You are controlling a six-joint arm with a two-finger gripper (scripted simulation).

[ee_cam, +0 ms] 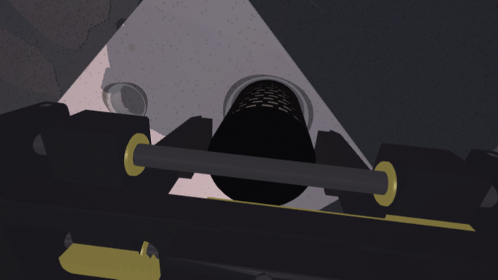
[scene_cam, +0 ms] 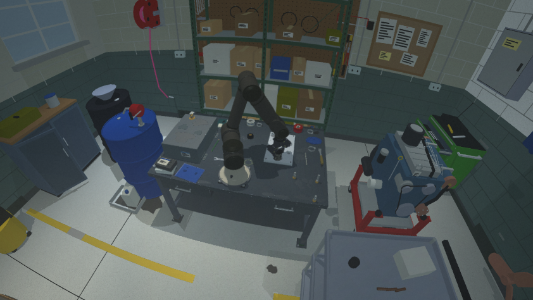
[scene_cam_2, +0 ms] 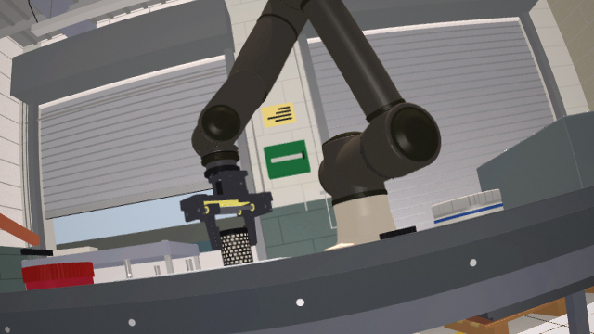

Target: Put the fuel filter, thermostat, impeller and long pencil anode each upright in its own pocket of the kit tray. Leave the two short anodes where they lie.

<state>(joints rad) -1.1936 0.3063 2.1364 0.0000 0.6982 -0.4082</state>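
Note:
On the dark workbench the pale grey kit tray (scene_cam: 279,149) lies flat, and the fuel filter (ee_cam: 263,138), a black perforated cylinder, stands upright in one of its round pockets. My gripper (scene_cam_2: 231,232) hangs straight above the filter with its fingers open on either side of it, holding nothing. A second, smaller pocket (ee_cam: 124,98) of the tray stands empty to the left in the wrist camera. Small anodes (scene_cam: 317,179) lie on the bench to the right of the tray. The filter's lower end is hidden by the bench edge in the second side camera.
A grey metal case (scene_cam: 190,136) sits on the bench's left part, with a blue plate (scene_cam: 189,172) in front of it. A red cap (scene_cam: 297,128) and a blue disc (scene_cam: 313,140) lie behind the tray. A blue drum (scene_cam: 134,149) stands left of the bench, an engine stand (scene_cam: 406,179) right.

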